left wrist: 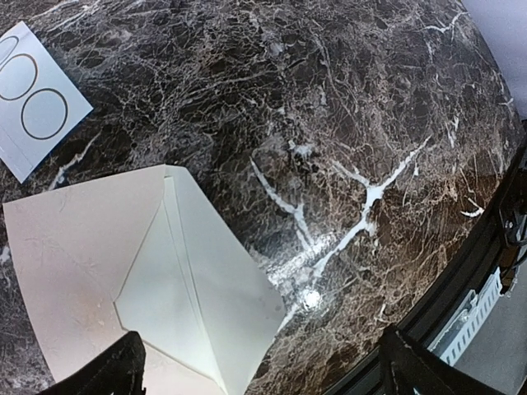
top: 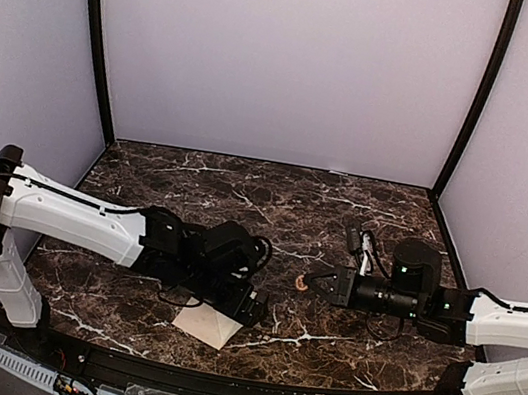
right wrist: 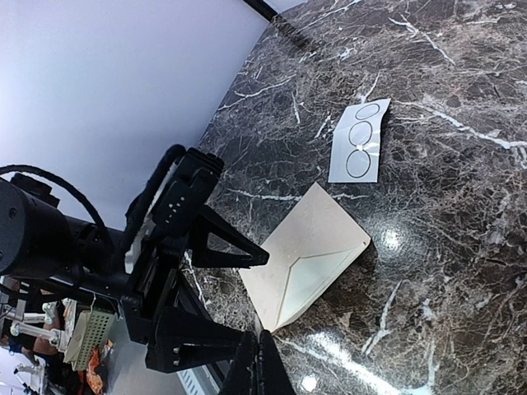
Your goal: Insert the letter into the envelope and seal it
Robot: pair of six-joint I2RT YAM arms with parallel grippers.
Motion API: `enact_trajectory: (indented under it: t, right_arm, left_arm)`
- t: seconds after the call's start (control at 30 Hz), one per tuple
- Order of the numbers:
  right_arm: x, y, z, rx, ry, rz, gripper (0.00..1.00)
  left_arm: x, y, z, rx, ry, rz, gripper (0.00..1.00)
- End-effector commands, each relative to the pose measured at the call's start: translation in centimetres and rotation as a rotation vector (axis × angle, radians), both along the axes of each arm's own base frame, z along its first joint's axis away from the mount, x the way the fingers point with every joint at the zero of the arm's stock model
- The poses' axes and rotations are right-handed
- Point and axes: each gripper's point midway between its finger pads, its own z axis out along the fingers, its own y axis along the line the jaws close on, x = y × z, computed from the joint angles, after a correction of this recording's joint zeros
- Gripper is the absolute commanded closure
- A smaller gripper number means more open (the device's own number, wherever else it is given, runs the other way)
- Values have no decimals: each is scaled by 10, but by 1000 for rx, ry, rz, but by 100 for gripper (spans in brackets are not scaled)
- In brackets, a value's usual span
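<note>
Nearest me, close to the front edge of the table (top: 196,178), the envelope (left wrist: 78,259) lies flat on the dark marble. Its pointed flap (left wrist: 169,292) is folded down over the body and looks paler than the pinkish paper beside it. The letter does not show as a sheet of its own, and I cannot tell whether it is inside.

My left gripper (left wrist: 259,346) hangs right over the envelope, released. Its two black fingers (left wrist: 107,370) are spread wide, one above the envelope's near corner and the other out over bare marble, with nothing between them. From the right wrist, that hand stands just above the paper and I cannot tell whether either tip touches it.

A little further in and off to the right, my right gripper (right wrist: 259,362) is clenched, its fingers pressed together with nothing in them. It points toward the left arm and stays well apart from the envelope.

Beyond the envelope, a strip of bare marble away, lies a white card (left wrist: 37,95) printed with circles, flat on the table.

Farthest off, the pale wall (top: 287,59) closes the back of the table.
</note>
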Motion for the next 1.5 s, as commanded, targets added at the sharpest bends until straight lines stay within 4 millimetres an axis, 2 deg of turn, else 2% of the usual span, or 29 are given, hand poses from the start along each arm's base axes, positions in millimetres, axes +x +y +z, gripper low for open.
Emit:
enact_trajectory:
  t: [0.0,0.1,0.2,0.37,0.63,0.73,0.77,0.8,0.83,0.87,1.1,1.2,1.3,1.47]
  right_arm:
    - [-2,4,20,53,-61,18,100]
    - [-2,4,19,53,-65,20,100]
    - [-2,4,20,59,-70,21,100]
    - [-3,4,22,66,-75,22,100]
    - [-2,5,21,65,-71,25,100]
    - [-3,5,21,68,-68,26,100]
    - [-3,6,21,70,-67,27,100]
    - [-3,6,20,70,-66,27,100]
    - [-3,6,20,69,-66,28,100]
    - [-2,7,20,70,-64,28,100]
    - [-2,12,19,71,-56,39,100]
    - [-1,13,19,70,-54,40,100]
    - [-1,16,20,72,-52,47,100]
    - [0,26,18,68,-50,72,100]
  left_arm:
    - [0,8,-12,124,6,-9,1]
    - [4,0,-16,183,-14,-16,1]
    - [7,7,-28,274,-18,-5,1]
    - [10,12,-34,313,-24,18,1]
    - [6,16,-49,248,50,15,1]
    - [5,28,-60,229,91,40,1]
    - [5,25,-57,196,98,41,1]
    - [4,33,-64,202,114,53,1]
    - [4,30,-61,168,117,51,1]
    - [2,37,-66,173,131,59,1]
    - [-10,40,-76,102,207,50,2]
    - [-12,43,-78,65,228,69,5]
    - [-16,56,-86,62,254,92,10]
    - [-21,72,-101,89,286,120,24]
